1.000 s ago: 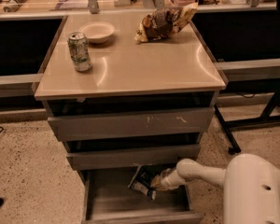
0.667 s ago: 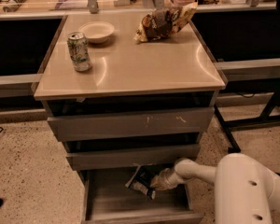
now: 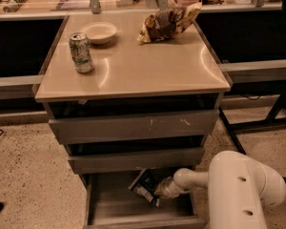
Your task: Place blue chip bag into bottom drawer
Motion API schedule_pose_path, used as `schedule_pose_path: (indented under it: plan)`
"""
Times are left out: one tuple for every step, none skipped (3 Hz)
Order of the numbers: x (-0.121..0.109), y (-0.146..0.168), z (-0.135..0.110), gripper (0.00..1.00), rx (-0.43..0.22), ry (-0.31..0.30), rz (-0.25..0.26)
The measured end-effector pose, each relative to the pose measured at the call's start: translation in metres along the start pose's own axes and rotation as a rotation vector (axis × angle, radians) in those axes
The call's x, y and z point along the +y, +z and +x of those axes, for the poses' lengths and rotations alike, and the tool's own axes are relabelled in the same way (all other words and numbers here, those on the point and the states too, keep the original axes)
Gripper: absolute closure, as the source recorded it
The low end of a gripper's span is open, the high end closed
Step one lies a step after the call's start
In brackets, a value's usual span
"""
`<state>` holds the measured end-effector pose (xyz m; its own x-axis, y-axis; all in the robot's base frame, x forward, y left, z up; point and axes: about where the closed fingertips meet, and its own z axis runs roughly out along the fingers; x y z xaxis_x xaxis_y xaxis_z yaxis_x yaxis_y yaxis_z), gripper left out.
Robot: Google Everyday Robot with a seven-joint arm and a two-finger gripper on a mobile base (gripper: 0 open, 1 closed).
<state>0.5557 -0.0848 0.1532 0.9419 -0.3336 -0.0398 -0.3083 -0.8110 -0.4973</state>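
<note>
desk (image 3: 133, 70): top unchanged.
bottom drawer (image 3: 109, 209): open below the desk's front edge.
arm (image 3: 240, 185): bulk shifted left.
blue chip bag (image 3: 144, 187): tilted inside the drawer, barely moved; release likely next.
pincer (image 3: 158, 191): at the bag's right end; grip state cannot be told.

Speckled terrazzo floor (image 3: 24, 166) surrounds the beige-topped drawer cabinet (image 3: 133, 75); dark benches (image 3: 257, 66) flank it behind; gripper (image 3: 158, 191) low at its front.
</note>
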Motion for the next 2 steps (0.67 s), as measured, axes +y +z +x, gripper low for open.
schedule_pose_path:
  plan:
    - [0.0046, 0.0119, -0.0155, 1.00, 0.012, 0.028, -0.017]
    - [0.0043, 0.0127, -0.0158, 0.81, 0.017, 0.031, -0.016]
